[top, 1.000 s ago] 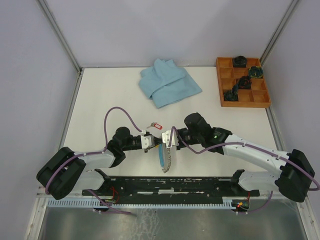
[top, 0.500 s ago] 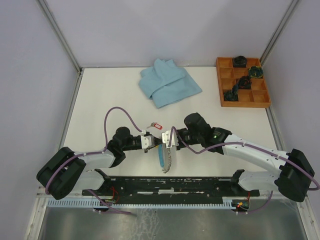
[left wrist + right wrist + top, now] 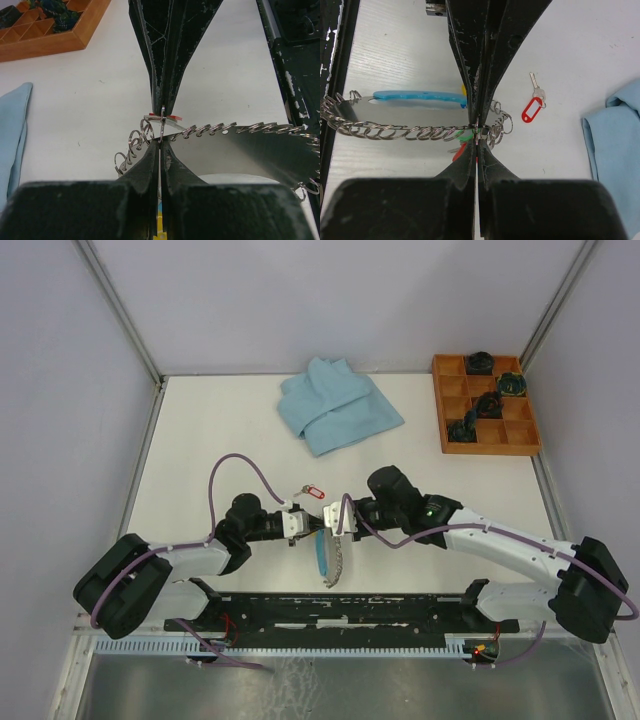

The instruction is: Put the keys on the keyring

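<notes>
The keyring [image 3: 331, 558], a flat grey plate edged with small metal rings, with a light-blue tag, hangs between my two grippers near the table's front. My left gripper [image 3: 301, 523] and right gripper [image 3: 334, 524] meet tip to tip, both shut on the same ring of the plate. In the left wrist view my jaws [image 3: 161, 144] pinch that ring, and the row of rings runs off to the right. In the right wrist view my jaws [image 3: 476, 142] pinch it beside the other rings and the blue tag [image 3: 415, 95]. Green and red tags [image 3: 464, 136] hang partly hidden behind them. A red-tagged key [image 3: 311, 490] lies loose on the table; it also shows in the right wrist view [image 3: 532, 108].
A folded light-blue cloth [image 3: 338, 408] lies at the back centre. A wooden compartment tray [image 3: 486, 449] with dark objects stands at the back right. A black rail [image 3: 340, 608] runs along the near edge between the arm bases.
The hanging keyring looks the same from above. Both arms have hardly moved.
</notes>
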Available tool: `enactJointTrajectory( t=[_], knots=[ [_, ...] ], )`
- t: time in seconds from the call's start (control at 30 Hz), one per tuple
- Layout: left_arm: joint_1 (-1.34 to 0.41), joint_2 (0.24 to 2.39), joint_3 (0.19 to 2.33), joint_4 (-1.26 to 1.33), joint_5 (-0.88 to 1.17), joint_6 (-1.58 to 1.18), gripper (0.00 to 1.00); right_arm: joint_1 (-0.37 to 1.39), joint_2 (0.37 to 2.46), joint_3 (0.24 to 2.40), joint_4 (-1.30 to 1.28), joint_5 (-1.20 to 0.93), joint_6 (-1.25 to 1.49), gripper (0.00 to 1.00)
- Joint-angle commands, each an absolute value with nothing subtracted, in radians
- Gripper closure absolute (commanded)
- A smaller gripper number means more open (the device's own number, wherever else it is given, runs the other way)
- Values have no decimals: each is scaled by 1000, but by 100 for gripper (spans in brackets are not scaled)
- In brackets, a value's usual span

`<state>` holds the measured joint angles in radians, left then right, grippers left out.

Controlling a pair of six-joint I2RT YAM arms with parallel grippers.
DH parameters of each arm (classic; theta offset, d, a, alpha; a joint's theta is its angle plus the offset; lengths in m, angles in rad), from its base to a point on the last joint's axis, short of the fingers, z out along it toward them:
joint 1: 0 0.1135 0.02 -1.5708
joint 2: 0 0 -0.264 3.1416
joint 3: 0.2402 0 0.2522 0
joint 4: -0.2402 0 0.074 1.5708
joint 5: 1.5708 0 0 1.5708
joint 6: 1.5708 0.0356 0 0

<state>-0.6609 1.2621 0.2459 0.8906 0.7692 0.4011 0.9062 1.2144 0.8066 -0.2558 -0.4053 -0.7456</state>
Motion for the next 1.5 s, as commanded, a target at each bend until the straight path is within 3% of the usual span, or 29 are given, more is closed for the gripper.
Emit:
enactJointTrajectory(
  t=[0.0, 0.87, 1.47],
  knots=[
    [-666, 1268, 293, 932, 798, 404, 97, 911, 1234, 835, -229, -442, -742, 99],
    [-673, 1253, 303, 895, 754, 405, 97, 920, 1329, 928, -257, -439, -726, 99],
    [-673, 1243, 265, 966, 713, 402, 97, 919, 1233, 907, -357, -341, -724, 76]
  ],
)
